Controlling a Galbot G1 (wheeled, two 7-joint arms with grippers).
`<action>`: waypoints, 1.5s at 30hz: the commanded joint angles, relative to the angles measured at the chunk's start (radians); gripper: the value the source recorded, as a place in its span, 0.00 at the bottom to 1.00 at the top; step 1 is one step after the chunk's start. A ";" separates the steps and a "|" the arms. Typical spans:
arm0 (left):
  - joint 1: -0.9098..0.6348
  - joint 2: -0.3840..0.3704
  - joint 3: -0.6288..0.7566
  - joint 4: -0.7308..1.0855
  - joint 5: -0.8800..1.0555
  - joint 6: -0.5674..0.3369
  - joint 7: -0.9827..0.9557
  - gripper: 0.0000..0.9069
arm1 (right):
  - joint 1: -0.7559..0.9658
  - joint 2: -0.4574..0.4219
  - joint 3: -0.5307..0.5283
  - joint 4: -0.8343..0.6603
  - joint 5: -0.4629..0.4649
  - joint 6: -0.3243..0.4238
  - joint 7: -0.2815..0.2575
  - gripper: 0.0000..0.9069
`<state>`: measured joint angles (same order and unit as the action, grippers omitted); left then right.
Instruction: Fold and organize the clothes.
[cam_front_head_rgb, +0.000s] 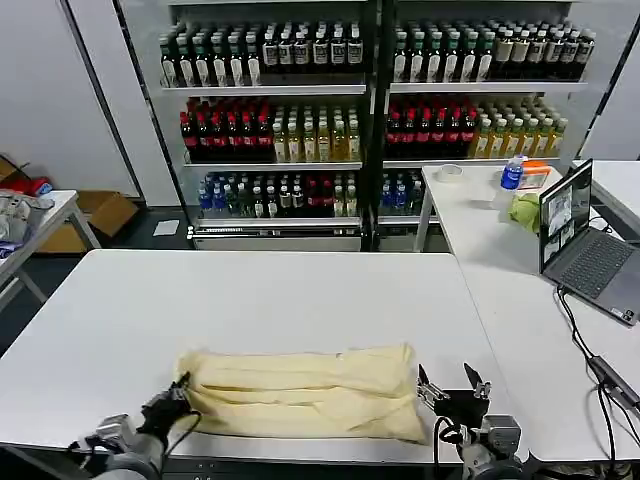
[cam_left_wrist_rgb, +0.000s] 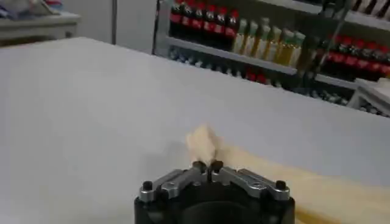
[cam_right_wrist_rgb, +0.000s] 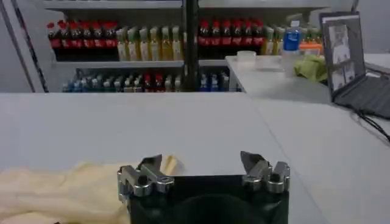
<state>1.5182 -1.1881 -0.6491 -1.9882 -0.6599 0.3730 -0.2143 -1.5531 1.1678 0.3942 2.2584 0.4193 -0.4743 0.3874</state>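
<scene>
Cloth fills the gap between the two grippers: the pale cream-yellow T-shirt (cam_front_head_rgb: 305, 390) lies folded into a long band on the white table (cam_front_head_rgb: 130, 310), near its front edge, stretching from one tool to the other.

At the band's left end, the left gripper (cam_front_head_rgb: 178, 392) sits low over the table with its jaws pressed together on a corner of the shirt. In the left wrist view a small tuft of the fabric (cam_left_wrist_rgb: 202, 143) sticks up just beyond the closed fingertips (cam_left_wrist_rgb: 198, 165) of that gripper (cam_left_wrist_rgb: 208, 164), and the rest of the band runs away to one side of the tool across the tabletop (cam_left_wrist_rgb: 91, 109).

At the band's right end, the right gripper (cam_front_head_rgb: 452, 384) stands with its jaws spread wide and nothing between them. The shirt's end lies just beside its left finger; I cannot tell whether it touches. In the right wrist view the two fingers (cam_right_wrist_rgb: 150, 165) are well apart around the gripper's middle (cam_right_wrist_rgb: 201, 163), the crumpled cloth (cam_right_wrist_rgb: 61, 189) lies off past one finger, and bare table (cam_right_wrist_rgb: 201, 131) shows ahead of the gap.

Beyond both tools, well away across the table, stand shelves of bottles (cam_front_head_rgb: 270, 110). On a second table to the right gripper's far side sit an open laptop (cam_front_head_rgb: 585, 245) and a lime-green cloth lump (cam_front_head_rgb: 525, 210).
</scene>
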 joint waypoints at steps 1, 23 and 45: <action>-0.057 0.236 -0.218 0.140 -0.046 -0.007 0.032 0.01 | 0.018 0.000 -0.011 -0.005 0.000 0.000 0.000 1.00; -0.038 0.157 -0.015 -0.261 0.170 0.047 -0.039 0.01 | 0.039 -0.007 -0.020 -0.009 -0.010 -0.002 0.000 1.00; -0.149 -0.040 0.414 -0.175 0.143 0.090 -0.098 0.01 | 0.074 -0.020 -0.041 -0.039 -0.008 -0.006 0.001 1.00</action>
<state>1.4247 -1.1472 -0.4405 -2.2245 -0.5170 0.4535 -0.2988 -1.4906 1.1474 0.3575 2.2251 0.4107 -0.4802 0.3888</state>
